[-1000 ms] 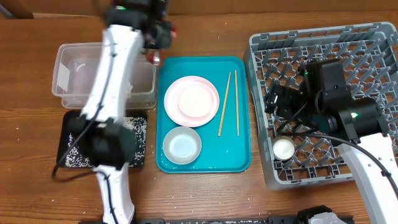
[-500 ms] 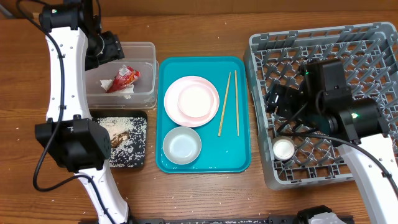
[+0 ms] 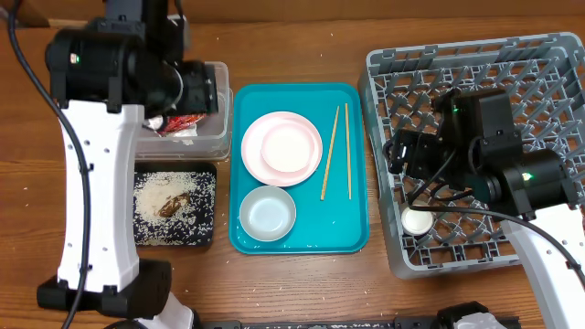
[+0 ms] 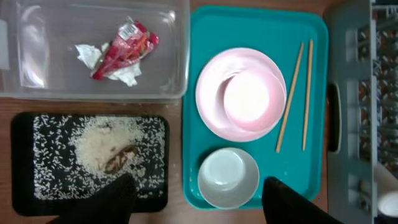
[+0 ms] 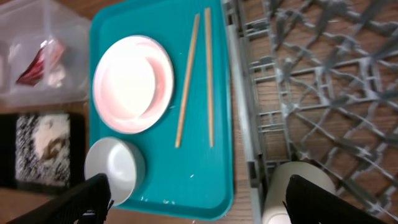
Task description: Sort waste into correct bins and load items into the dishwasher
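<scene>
The red wrapper [image 4: 124,50] and white tissue [image 4: 127,76] lie in the clear tub [image 4: 37,90]. Rice scraps [image 4: 93,146] cover the black tray [image 4: 25,127]. On the teal tray rest the pink plate [image 4: 245,93], white bowl [image 4: 228,177] and the pair of chopsticks [image 4: 298,93]. The small white cup [image 3: 418,220] stands in the grey dish rack [image 3: 530,73] near its front left corner. My left gripper [image 4: 196,180] hangs open and empty high over the tub and trays. Over the rack's left side, my right gripper [image 5: 199,183] is open and empty.
The teal tray [image 3: 302,239] lies between the two bins and the rack. My left arm [image 3: 101,183] reaches over the black tray and the tub and hides part of them from overhead. Bare wooden table [image 3: 292,283] runs along the front.
The left gripper opened and let the red wrapper drop into the clear tub, then drew up and back over the tub. The right arm has barely shifted.
</scene>
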Controlling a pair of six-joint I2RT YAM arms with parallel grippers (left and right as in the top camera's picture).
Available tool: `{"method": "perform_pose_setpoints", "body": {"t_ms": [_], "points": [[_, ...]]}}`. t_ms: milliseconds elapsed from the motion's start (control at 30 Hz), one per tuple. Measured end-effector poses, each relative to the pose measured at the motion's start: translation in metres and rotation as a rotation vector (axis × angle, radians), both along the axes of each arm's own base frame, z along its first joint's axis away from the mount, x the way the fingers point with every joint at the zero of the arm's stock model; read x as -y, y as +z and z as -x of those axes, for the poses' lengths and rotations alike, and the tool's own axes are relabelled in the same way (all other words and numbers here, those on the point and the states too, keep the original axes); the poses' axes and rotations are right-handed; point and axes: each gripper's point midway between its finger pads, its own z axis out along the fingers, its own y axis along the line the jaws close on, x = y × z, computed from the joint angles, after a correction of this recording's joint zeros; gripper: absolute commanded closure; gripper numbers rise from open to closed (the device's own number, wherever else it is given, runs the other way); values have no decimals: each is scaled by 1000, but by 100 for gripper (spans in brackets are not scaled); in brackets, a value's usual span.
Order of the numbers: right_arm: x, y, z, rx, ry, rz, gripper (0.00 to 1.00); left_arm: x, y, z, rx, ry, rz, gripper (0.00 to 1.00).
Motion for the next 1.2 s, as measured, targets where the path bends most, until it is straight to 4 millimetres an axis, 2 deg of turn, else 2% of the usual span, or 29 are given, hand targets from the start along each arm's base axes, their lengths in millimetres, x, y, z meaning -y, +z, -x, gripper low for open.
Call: {"method": "perform_pose_setpoints", "body": {"t_ms": [100, 233, 300, 400, 500, 567, 633, 700, 867, 933, 1000, 1067, 1133, 1167, 1200], "points": [[-14, 4, 1, 17, 61, -37, 14, 7, -1, 4, -5, -31, -1, 35], [-38, -2, 2, 19, 132, -71, 17, 4, -4, 20, -22, -34, -7, 28], [-51, -13, 2, 0, 163, -79, 21, -2, 1, 35, -8, -21, -23, 27], [-73, -42, 2, -61, 215, -65, 21, -14, 12, 64, 37, 21, -44, 27], [-95, -67, -1, -98, 263, -36, 22, -25, 10, 97, 48, 67, -54, 23], [-110, -81, -2, -110, 301, -19, 22, -29, 3, 112, 46, 91, -56, 22], [-122, -89, -3, -108, 333, -5, 22, -30, -10, 116, 38, 103, -52, 21], [-132, -95, -2, -103, 361, 3, 22, -30, -30, 117, 7, 107, -53, 21], [-153, -88, -8, -27, 401, -24, 30, -19, -98, 114, -131, 90, -22, 21], [-158, -87, -9, -17, 400, -32, 30, -13, -125, 117, -188, 81, 2, 23], [-164, -90, -11, -24, 383, -45, 29, -8, -141, 115, -199, 73, 25, 26], [-169, -102, -9, -59, 376, -41, 29, -6, -153, 121, -240, 68, 33, 27], [-172, -117, -7, -105, 366, -30, 26, -5, -156, 125, -257, 62, 38, 24], [-172, -122, -6, -120, 361, -26, 21, -5, -156, 125, -255, 56, 40, 22], [-172, -127, -6, -135, 355, -22, 18, -5, -155, 126, -249, 51, 40, 17]]}}
